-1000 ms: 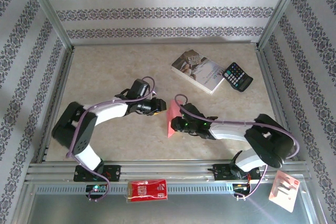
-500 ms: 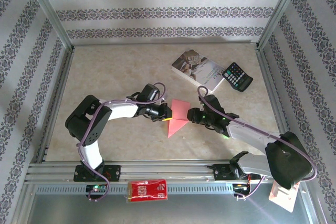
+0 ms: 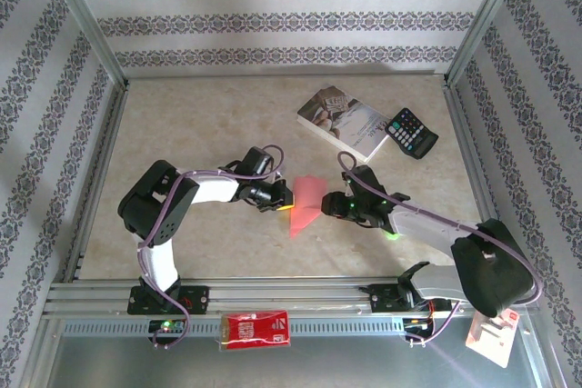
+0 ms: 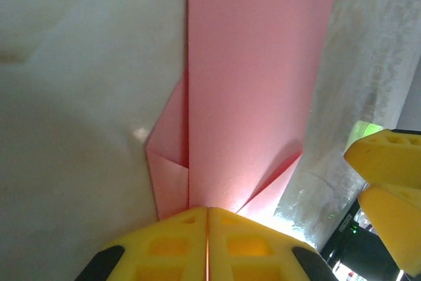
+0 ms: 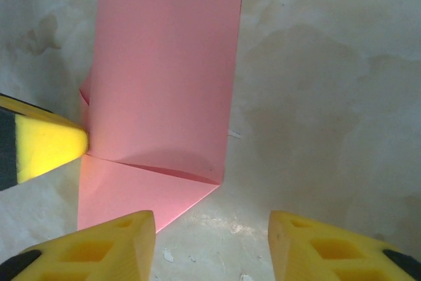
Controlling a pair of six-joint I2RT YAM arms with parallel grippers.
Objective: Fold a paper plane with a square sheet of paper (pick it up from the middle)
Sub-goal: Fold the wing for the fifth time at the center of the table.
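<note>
Over the surface (image 3: 182, 124), left gripper (image 4: 207, 212) pinched the part-folded pink paper sheet (image 4: 253, 83), likely anchoring it for creasing; right gripper (image 5: 212, 223) stood spread, empty.

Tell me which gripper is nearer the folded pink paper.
Left. The left gripper is shut on an edge of the paper; the right gripper stands open just off the opposite side.

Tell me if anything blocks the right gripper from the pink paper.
Nothing visible does. The right gripper is open just short of the pink paper, bare table between them; the left gripper is shut on the paper's edge.
</note>
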